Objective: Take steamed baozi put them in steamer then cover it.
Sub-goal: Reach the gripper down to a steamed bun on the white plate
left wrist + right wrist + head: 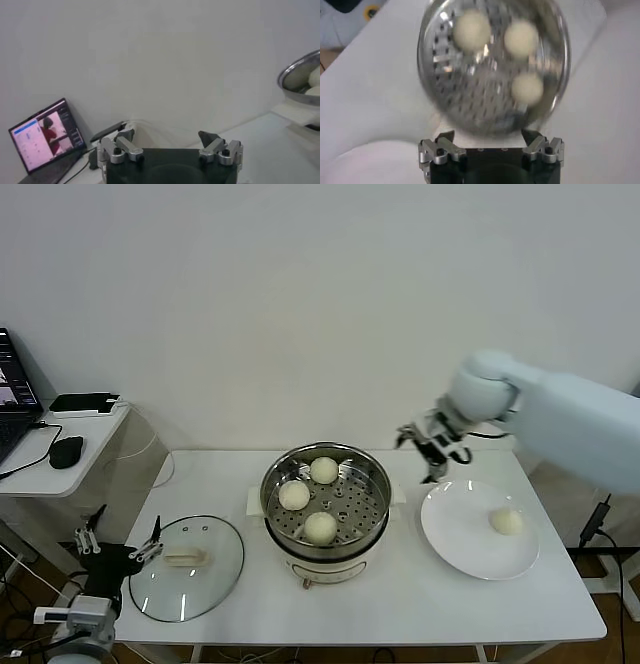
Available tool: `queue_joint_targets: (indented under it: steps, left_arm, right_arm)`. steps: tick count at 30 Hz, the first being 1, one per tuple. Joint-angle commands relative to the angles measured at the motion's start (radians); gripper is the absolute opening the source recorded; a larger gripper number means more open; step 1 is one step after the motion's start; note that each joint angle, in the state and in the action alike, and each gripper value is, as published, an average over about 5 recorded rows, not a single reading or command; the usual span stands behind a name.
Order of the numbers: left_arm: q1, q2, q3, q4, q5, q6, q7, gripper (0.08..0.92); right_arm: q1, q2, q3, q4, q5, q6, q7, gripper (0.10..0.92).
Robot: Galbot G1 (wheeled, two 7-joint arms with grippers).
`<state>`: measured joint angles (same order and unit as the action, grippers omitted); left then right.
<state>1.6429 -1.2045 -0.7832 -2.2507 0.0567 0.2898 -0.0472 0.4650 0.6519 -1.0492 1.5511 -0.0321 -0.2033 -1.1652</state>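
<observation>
No text, label or number can be read anywhere.

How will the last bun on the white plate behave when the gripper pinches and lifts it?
The bun looks round and smooth, so a nudge may roll it across the flat plate. It is probably soft and light, so a hard pinch from the open right gripper could dent it.

The light is soft and even, and the white wall (pixel 320 304) looks bright in the whole upper part of the head view. Shadows on the table (pixel 400 604) are weak. The steamer (pixel 326 496) gives small reflections on its metal rim. In the right wrist view the steamer is blurred; the left wrist view is a little hazy.
</observation>
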Motion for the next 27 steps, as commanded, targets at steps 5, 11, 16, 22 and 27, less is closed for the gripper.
queue_joint_targets:
  steps: [5,11,16,22,27]
  left_arm:
    - [0.002,0.01,0.025,0.0,0.007,0.001,0.0,0.823]
    - [0.012,0.006,0.024,0.001,0.013,0.0,0.0,0.823]
    - [0.02,0.002,0.02,0.001,0.017,-0.001,0.0,0.823]
    - [0.026,0.002,0.007,0.004,0.016,-0.002,0.0,0.823]
    - [0.028,-0.001,0.002,0.005,0.017,-0.001,0.0,0.823]
  right_arm:
    - [-0.534,-0.238,0.479,-0.146,-0.207,0.057,-0.016,0.823]
    - [-0.721,-0.189,0.675,-0.26,-0.294,0.135,-0.033,0.823]
    - [-0.757,-0.107,0.774,-0.404,-0.363,0.2,-0.037,0.823]
    - [-0.737,0.016,0.819,-0.585,-0.431,0.259,-0.003,0.823]
    - [-0.722,0.099,0.825,-0.663,-0.471,0.267,0.008,0.823]
